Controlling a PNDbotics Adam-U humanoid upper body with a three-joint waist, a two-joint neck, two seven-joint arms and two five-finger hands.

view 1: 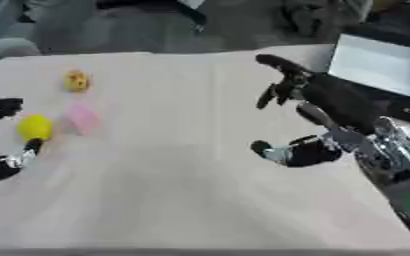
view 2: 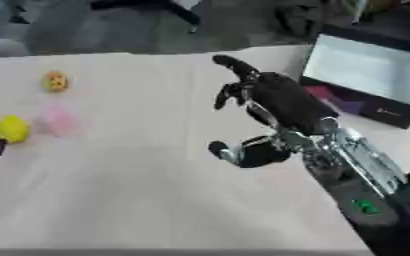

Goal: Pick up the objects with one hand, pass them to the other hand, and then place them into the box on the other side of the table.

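Centrally right hand empty, fingers spread open, left hand open near round yellow object, orientation unclear.

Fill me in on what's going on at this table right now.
The left robot hand is at the table's left edge, open near a yellow ball. A pink object and a small orange-yellow object lie nearby, untouched. The right robot hand hovers open over the middle of the table, holding nothing. The box sits at the far right; I cannot see anything in it.
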